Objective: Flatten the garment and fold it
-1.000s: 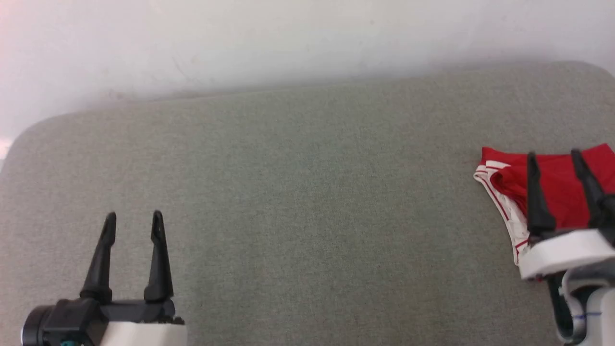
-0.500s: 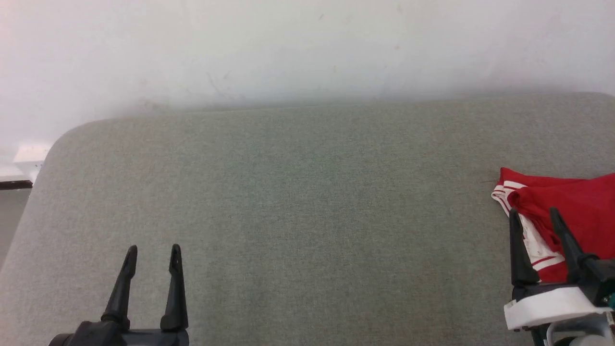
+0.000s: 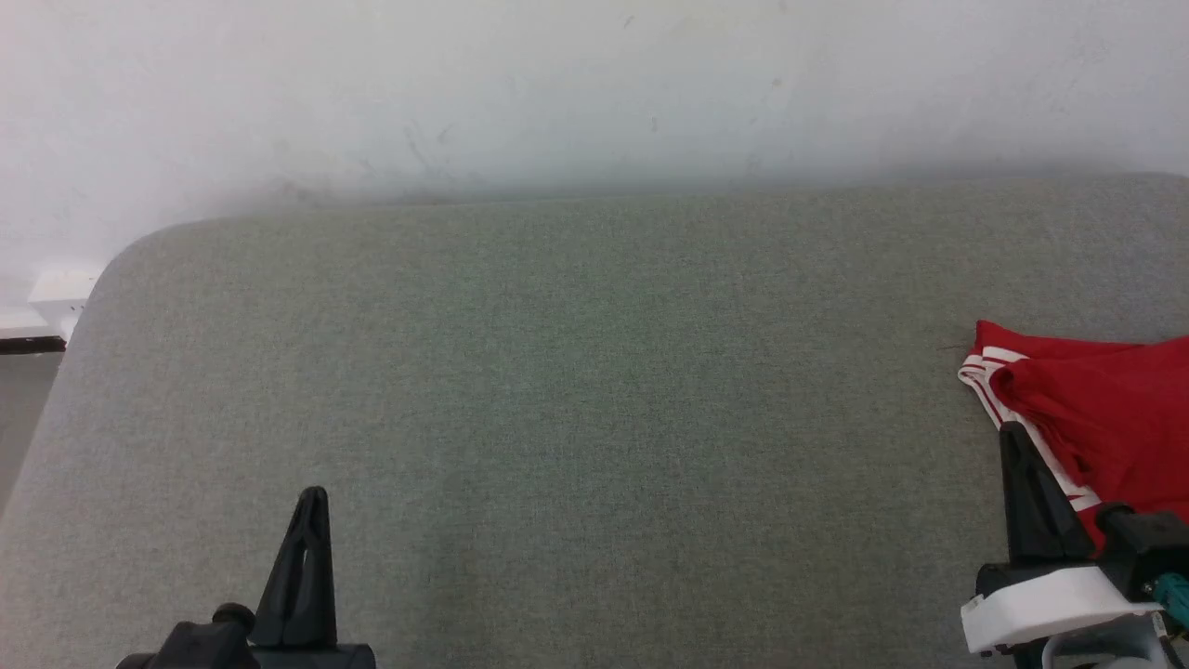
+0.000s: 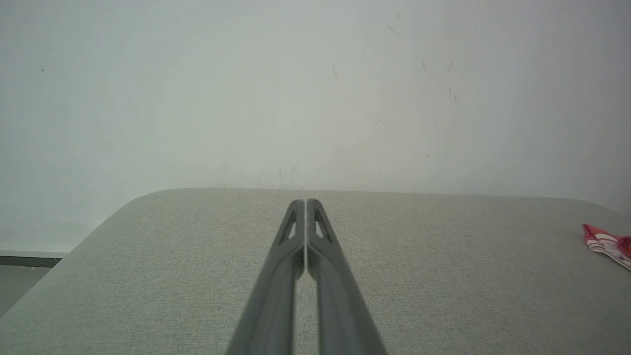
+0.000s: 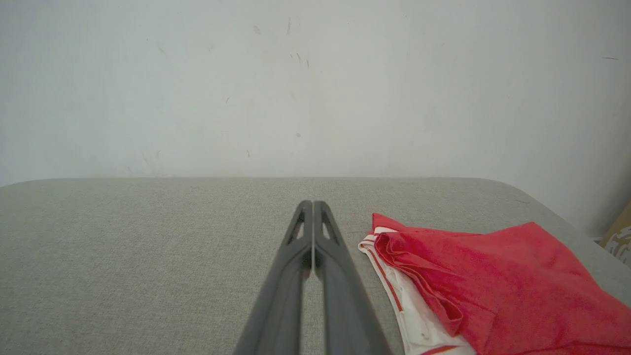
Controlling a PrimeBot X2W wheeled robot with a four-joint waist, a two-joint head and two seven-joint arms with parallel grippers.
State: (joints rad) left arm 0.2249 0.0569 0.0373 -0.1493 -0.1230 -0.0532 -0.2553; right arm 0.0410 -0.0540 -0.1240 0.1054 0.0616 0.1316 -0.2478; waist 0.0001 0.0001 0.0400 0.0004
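Plainly, one garment (image 3: 1105, 409) lies bunched at the right-hand end of the grey padded surface (image 3: 594, 372), with red cloth folded over a white sleeve edged in red stripes. Two grippers are in view: the left gripper (image 3: 313, 497) sits over bare padding well apart from the cloth, and the right gripper (image 3: 1010, 437) is just beside the garment's striped edge, each with its two dark fingers pressed tip to tip and gripping nothing. Behind stands one scuffed white wall (image 3: 557, 84), and past the surface's right corner shows a tan shape (image 5: 622, 231), perhaps cardboard.
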